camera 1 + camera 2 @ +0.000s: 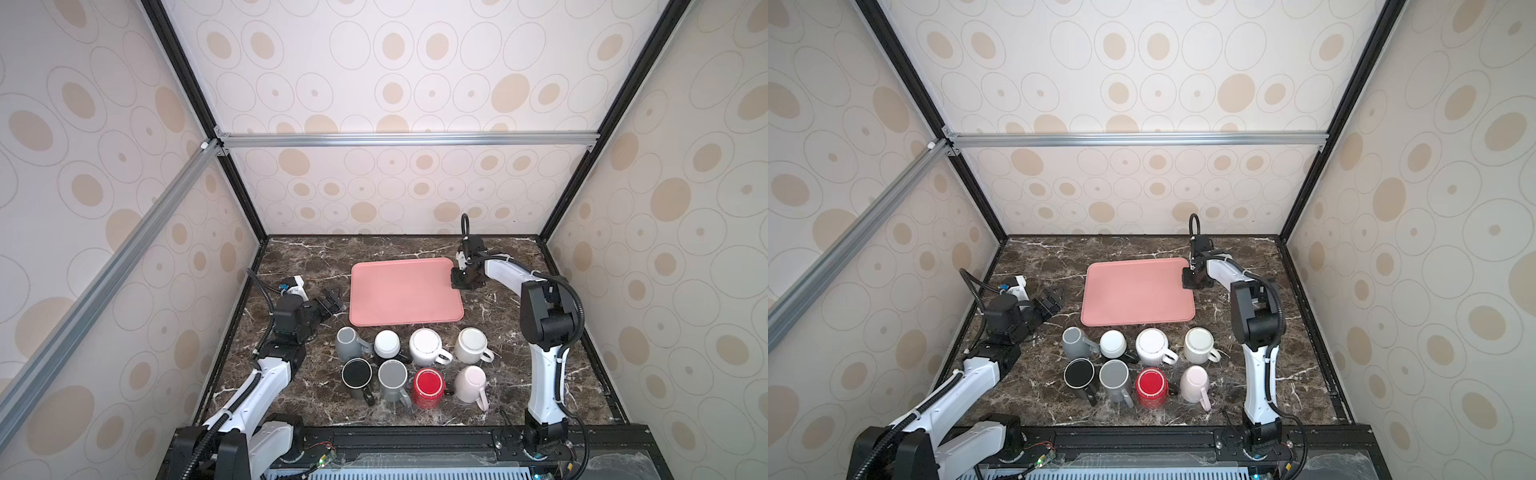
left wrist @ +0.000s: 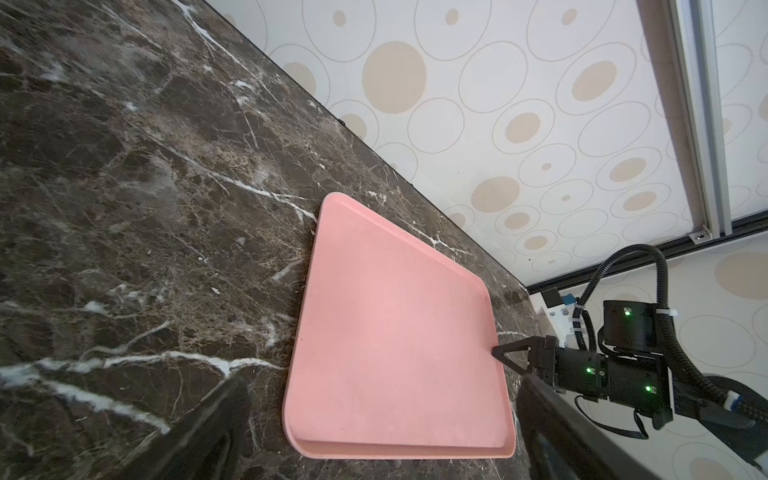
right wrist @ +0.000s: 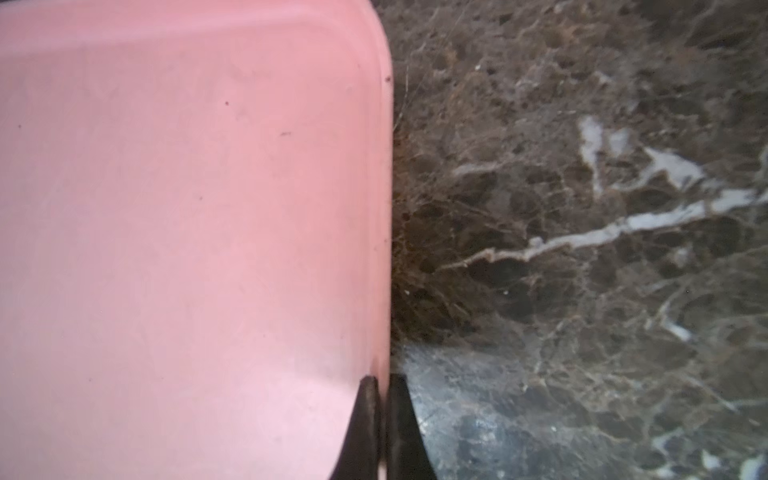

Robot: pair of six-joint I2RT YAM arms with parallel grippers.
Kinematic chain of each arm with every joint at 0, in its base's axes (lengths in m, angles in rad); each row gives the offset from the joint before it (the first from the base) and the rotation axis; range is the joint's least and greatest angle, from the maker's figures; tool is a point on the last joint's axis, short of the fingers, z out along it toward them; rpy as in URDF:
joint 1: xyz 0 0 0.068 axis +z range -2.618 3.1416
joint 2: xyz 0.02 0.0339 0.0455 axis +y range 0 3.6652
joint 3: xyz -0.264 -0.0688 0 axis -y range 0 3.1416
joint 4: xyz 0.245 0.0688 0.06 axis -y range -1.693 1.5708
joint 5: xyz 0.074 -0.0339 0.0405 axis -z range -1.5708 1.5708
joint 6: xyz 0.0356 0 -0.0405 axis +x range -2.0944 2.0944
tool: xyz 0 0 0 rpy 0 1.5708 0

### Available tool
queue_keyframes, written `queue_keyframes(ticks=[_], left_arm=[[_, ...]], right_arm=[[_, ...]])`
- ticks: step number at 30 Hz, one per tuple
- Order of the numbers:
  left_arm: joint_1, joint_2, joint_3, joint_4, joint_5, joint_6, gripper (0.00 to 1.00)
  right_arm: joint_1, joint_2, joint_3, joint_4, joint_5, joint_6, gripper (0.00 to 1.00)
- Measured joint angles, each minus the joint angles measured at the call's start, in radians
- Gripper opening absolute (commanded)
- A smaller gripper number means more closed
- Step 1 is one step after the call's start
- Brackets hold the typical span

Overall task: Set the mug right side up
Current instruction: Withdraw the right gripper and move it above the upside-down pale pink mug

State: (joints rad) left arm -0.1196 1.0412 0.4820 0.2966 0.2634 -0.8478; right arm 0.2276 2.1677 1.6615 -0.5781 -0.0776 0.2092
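Note:
Several mugs stand bottom up in two rows on the marble table, in both top views: two grey mugs (image 1: 348, 343), two white mugs (image 1: 387, 344), a cream mug (image 1: 471, 344), a black mug (image 1: 356, 374), a red mug (image 1: 428, 384) and a pale pink mug (image 1: 470, 382). Neither gripper touches any of them. My right gripper (image 1: 457, 283) (image 3: 383, 382) is shut on the right rim of the pink tray (image 1: 403, 291) (image 3: 187, 208), one finger inside the rim and one outside. My left gripper (image 1: 332, 301) (image 2: 382, 432) hangs open and empty left of the tray.
The pink tray (image 1: 1136, 291) (image 2: 395, 324) lies flat behind the mug rows and holds nothing. Patterned walls with black frame posts close in the table on three sides. Bare marble (image 1: 498, 299) shows right of the tray and in front of the mugs.

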Motion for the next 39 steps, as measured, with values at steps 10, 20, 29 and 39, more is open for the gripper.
queue_keyframes(ticks=[10,20,29,39], left_arm=[[0.000,0.000,0.000,0.000,0.000,0.000,0.99],[0.000,-0.023,0.001,-0.040,0.000,0.000,0.99],[0.000,-0.082,0.000,-0.045,-0.004,0.000,0.99],[0.000,-0.138,-0.079,0.018,-0.019,-0.010,0.99]], right_arm=[[-0.006,0.025,0.005,-0.021,0.019,0.006,0.45],[-0.009,-0.142,-0.103,0.010,0.048,0.078,0.59],[0.109,-0.645,-0.463,0.147,0.164,0.201,0.60],[0.270,-1.114,-0.861,0.143,0.166,0.290,0.60]])
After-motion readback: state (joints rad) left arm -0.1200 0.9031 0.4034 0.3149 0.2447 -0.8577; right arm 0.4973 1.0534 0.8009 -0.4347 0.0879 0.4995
